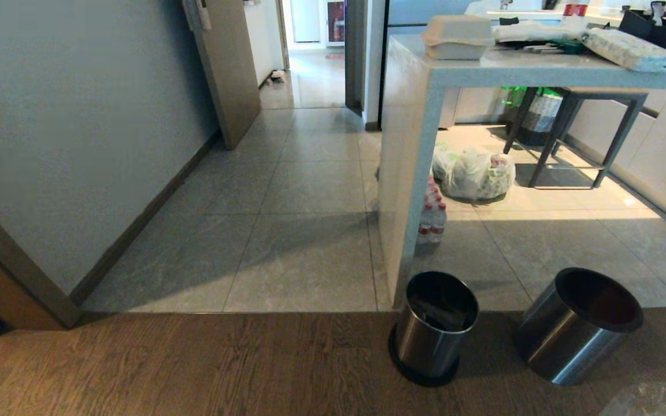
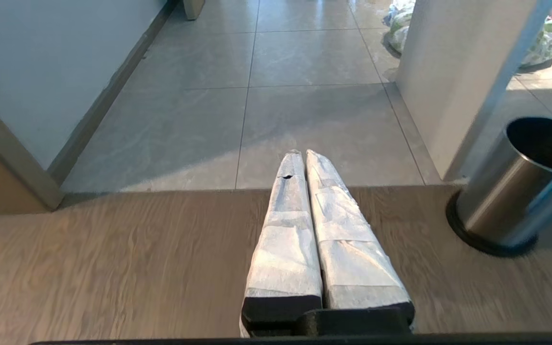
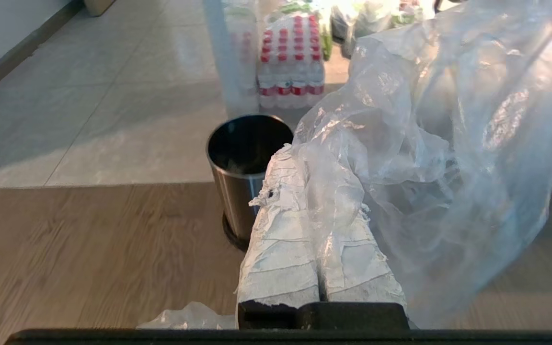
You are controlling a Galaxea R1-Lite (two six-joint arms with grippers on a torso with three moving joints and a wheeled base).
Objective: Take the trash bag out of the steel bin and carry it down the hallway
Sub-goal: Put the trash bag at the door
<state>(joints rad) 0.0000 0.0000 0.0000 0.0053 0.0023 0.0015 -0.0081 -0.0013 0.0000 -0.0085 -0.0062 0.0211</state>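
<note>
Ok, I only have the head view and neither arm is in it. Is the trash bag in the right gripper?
Observer: Yes. In the right wrist view the right gripper is shut on the trash bag, with clear plastic draped over it.
Operator: And the left arm?
Observer: The left gripper is shut and holds nothing. It hangs above the wood floor, with the steel bin off to one side.

Bright daylight glare on tiles (image 1: 310,190), soft counter shadow.
</note>
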